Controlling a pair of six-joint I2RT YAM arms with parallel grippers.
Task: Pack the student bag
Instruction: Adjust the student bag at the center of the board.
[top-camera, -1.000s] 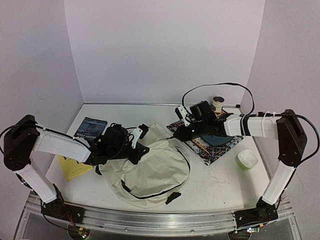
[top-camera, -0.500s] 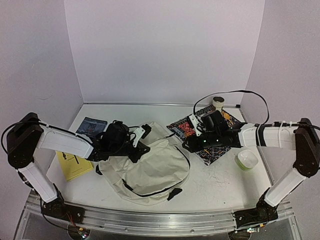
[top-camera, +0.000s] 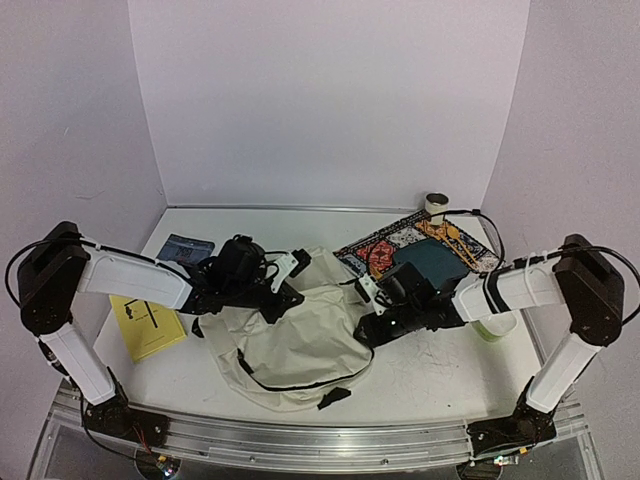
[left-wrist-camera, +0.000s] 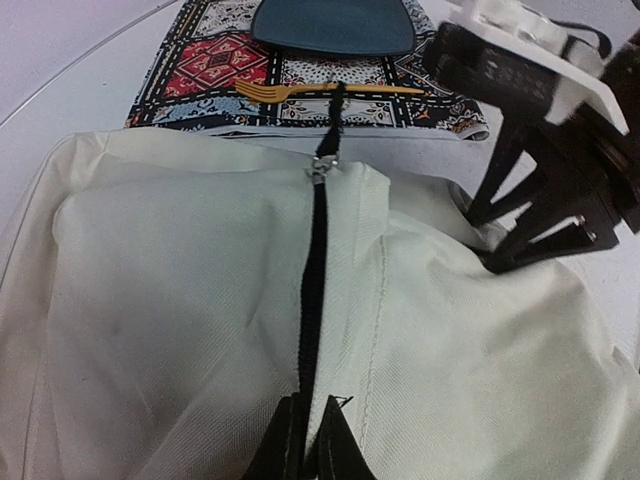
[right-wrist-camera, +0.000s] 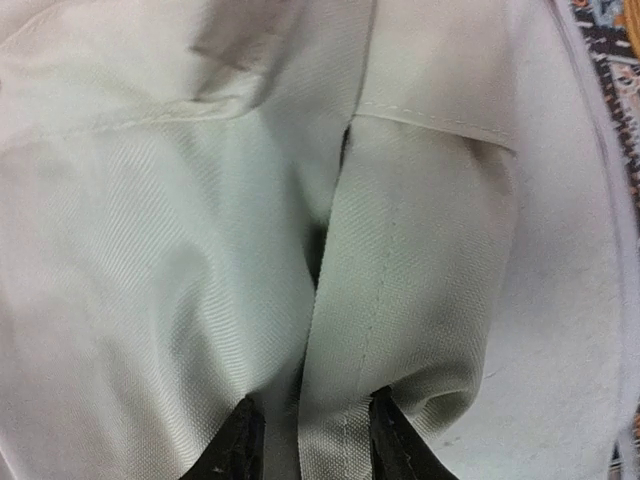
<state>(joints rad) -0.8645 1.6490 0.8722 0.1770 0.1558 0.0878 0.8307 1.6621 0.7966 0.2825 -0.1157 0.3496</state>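
The student bag (top-camera: 300, 340), cream fabric with black zipper lines, lies slumped in the middle of the table. My left gripper (top-camera: 287, 298) is at its upper left; in the left wrist view it (left-wrist-camera: 305, 445) is shut on the bag fabric (left-wrist-camera: 180, 300) right at the black zipper line (left-wrist-camera: 314, 260). My right gripper (top-camera: 372, 327) is at the bag's right edge. In the right wrist view its jaws (right-wrist-camera: 315, 440) stand partly open, pressed into the cream fabric (right-wrist-camera: 150, 250) and straddling a stitched fold (right-wrist-camera: 400, 300).
A colourful patterned mat (top-camera: 375, 255) with a dark teal plate (top-camera: 435, 268) lies at the back right; a gold fork (left-wrist-camera: 330, 90) rests on it. A green bowl (top-camera: 495, 325) sits at the right, a small cup (top-camera: 436, 205) at the back. A blue book (top-camera: 183, 250) and a yellow sheet (top-camera: 145, 325) lie at the left.
My right arm swung from over the mat down and left to the bag's right edge. My left gripper stayed on the bag, which shifted slightly.
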